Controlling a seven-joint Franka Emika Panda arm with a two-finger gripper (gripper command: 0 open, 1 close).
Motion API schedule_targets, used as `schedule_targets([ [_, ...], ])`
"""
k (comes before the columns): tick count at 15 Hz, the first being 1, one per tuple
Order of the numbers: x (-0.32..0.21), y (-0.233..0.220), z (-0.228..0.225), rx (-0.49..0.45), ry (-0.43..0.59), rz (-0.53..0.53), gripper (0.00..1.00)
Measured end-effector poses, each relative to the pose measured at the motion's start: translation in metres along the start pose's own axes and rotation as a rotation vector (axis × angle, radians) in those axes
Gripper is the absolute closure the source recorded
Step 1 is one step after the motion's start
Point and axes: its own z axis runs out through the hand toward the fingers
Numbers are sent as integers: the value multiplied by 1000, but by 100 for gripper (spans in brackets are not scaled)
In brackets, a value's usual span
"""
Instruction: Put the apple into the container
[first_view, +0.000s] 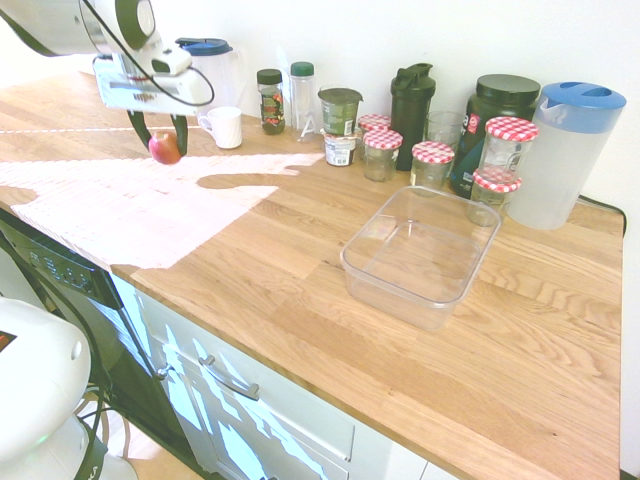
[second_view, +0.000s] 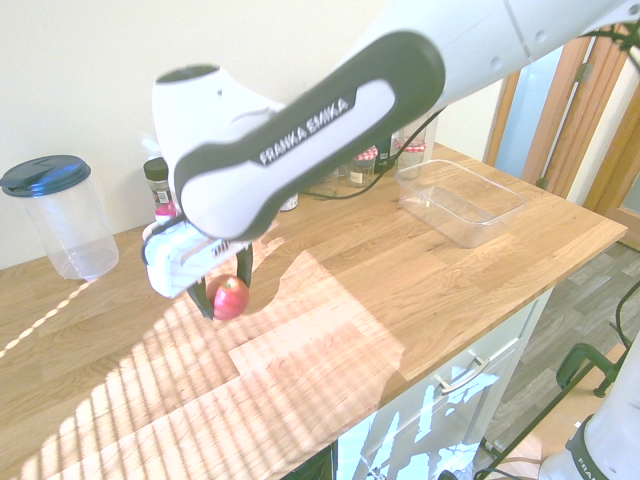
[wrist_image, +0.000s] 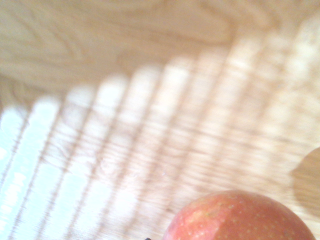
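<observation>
From the first exterior view, you have the apple (first_view: 164, 149) clamped between the two fingers of the end effector (first_view: 161, 143), hanging clear above the sunlit bench (first_view: 300, 250). The container (first_view: 420, 253) sits well apart from it, empty as far as you can see. Behind it stand checked-lid jars (first_view: 432, 163), which look empty, though glare makes that uncertain, and a blue-lidded pitcher (first_view: 560, 155).

From the second exterior view, the fingers pinch the apple (second_view: 230, 297) on opposite sides at its widest part, with the end effector (second_view: 228, 293) pointing down. Judge it as firm, fairly light and smooth-skinned: a round, waxy shape could roll or slip in a two-point hold, so the widest part is the right place to grip. The container (second_view: 460, 202) lies far along the bench (second_view: 420, 280), open-topped and shallow.

In the wrist view, the apple (wrist_image: 240, 217) fills the lower edge, speckled red, with blurred wood bench (wrist_image: 125, 100) beneath.
</observation>
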Motion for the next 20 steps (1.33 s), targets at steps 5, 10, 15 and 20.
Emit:
schedule_targets([
  [5, 108, 127, -98, -26, 36, 236, 100],
  [10, 180, 320, -76, -75, -10, 457, 100],
  [15, 206, 434, -19, -89, -24, 560, 100],
  [20, 231, 467, 48, -124, -29, 600, 100],
])
